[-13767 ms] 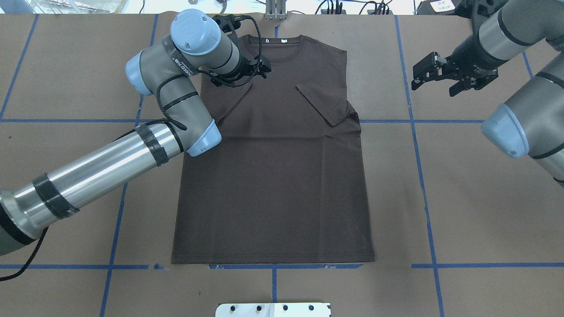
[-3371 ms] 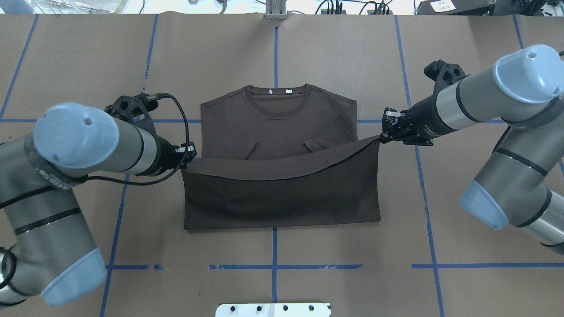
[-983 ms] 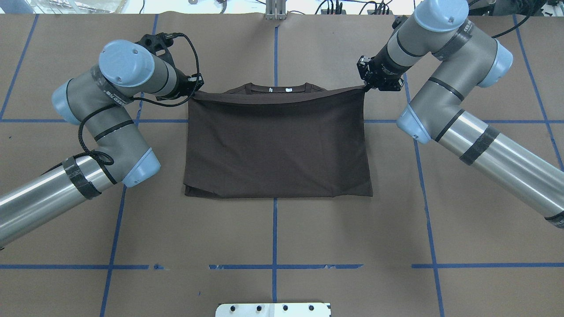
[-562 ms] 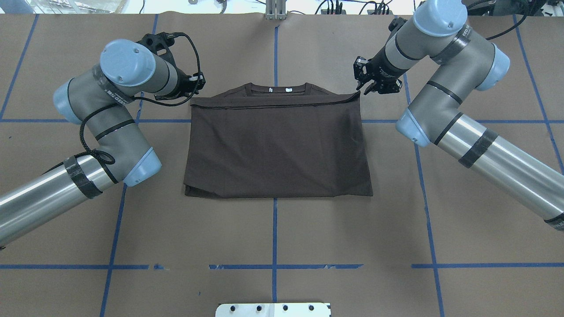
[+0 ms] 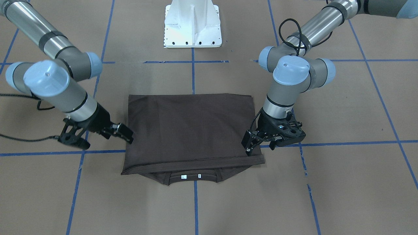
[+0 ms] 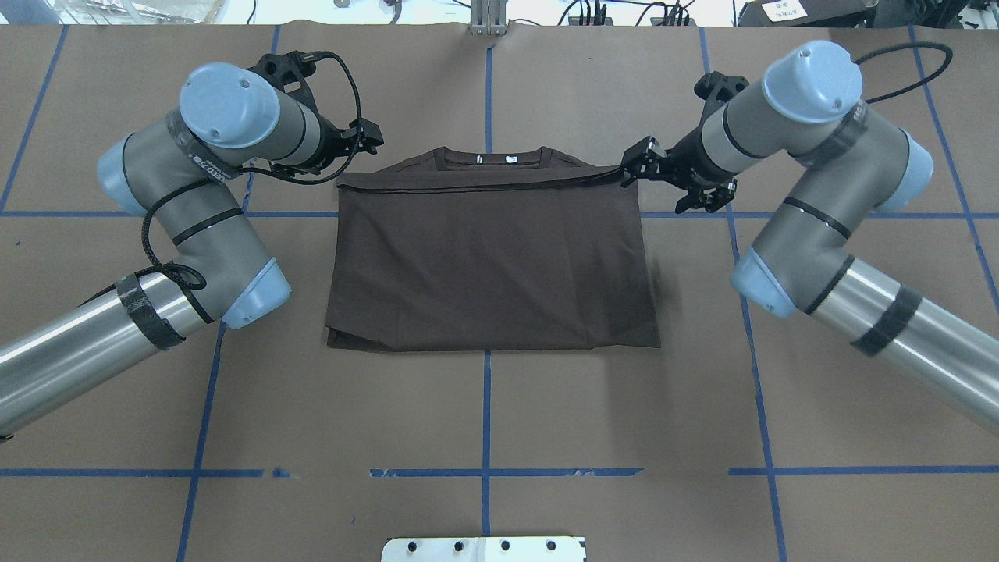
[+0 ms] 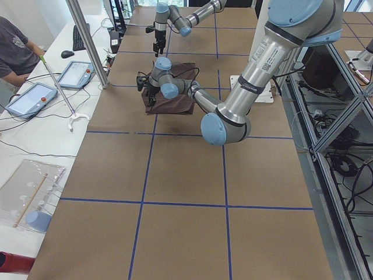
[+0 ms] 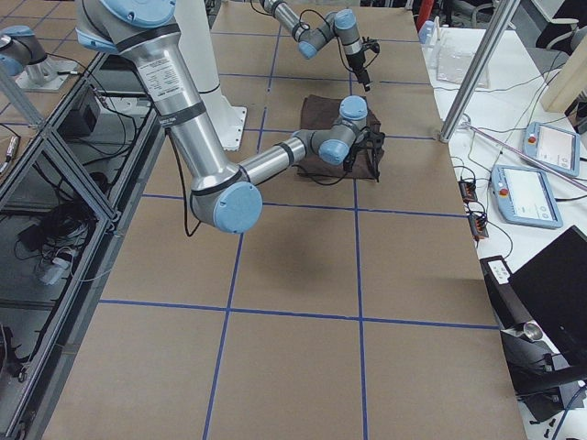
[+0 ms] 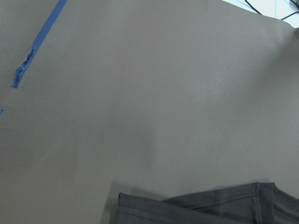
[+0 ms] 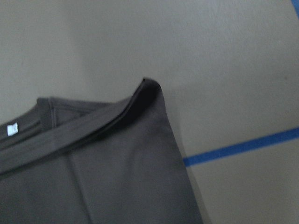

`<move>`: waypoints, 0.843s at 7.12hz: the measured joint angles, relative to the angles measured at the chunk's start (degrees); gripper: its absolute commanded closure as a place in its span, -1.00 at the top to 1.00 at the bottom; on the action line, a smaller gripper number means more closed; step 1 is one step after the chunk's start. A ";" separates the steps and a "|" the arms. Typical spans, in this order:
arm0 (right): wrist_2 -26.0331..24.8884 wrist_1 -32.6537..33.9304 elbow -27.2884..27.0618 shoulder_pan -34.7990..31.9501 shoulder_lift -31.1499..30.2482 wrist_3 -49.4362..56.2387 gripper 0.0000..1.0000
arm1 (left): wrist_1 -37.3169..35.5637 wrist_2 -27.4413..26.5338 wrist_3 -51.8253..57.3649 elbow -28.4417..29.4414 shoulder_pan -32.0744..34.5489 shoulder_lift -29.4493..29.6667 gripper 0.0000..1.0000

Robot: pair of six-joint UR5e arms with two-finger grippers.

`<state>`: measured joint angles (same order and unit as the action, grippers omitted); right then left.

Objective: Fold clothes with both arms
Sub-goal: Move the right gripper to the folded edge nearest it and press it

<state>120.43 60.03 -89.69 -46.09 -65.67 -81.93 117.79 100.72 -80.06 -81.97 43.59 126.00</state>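
The dark brown T-shirt (image 6: 492, 257) lies folded in half on the table, its hem laid just short of the collar (image 6: 488, 158) and white neck label (image 6: 511, 160). It also shows in the front view (image 5: 189, 127). My left gripper (image 6: 368, 145) hovers just beyond the fold's far left corner, jaws apart, holding nothing. My right gripper (image 6: 631, 167) hovers at the far right corner, jaws apart, the cloth lying free. In the front view the left gripper (image 5: 249, 148) and the right gripper (image 5: 127, 133) flank the shirt. The wrist views show shirt corners (image 9: 210, 210) (image 10: 117, 177) and bare table.
The white pedestal base (image 5: 192, 26) stands at the near table edge. Blue tape lines (image 6: 485, 414) grid the brown table top. A person (image 7: 17, 46) and tablets (image 7: 29, 96) are on a side bench beyond the table, with a metal post (image 7: 87, 41) nearby.
Both grippers carried the hem up over the shirt to the collar and let it go. Since then the right gripper has risen from the corner and the left has drifted slightly inward.
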 measured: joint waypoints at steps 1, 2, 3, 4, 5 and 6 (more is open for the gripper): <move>-2.06 0.17 -5.72 3.48 -5.24 -0.38 1.00 | -0.17 0.01 -0.22 -1.33 0.00 -0.22 1.00; -3.94 0.21 -9.14 6.87 -9.40 -0.82 1.00 | -0.24 -0.01 -0.31 -2.34 0.02 -0.51 1.00; -5.75 0.20 -10.62 9.92 -11.84 -1.02 1.00 | -0.27 -0.08 -0.37 -2.86 0.04 -0.62 1.00; -7.16 0.16 -11.14 12.00 -12.76 -1.09 0.99 | -0.27 -0.15 -0.41 -3.12 0.03 -0.61 1.00; -7.77 0.14 -11.46 12.98 -12.99 -1.11 0.99 | -0.28 -0.22 -0.43 -3.28 0.01 -0.61 1.00; -7.94 0.15 -11.79 13.52 -12.93 -1.12 0.97 | -0.28 -0.25 -0.42 -3.33 0.00 -0.62 1.00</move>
<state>112.49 60.18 -101.48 -32.56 -78.60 -83.05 117.51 100.47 -80.49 -85.30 43.60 125.38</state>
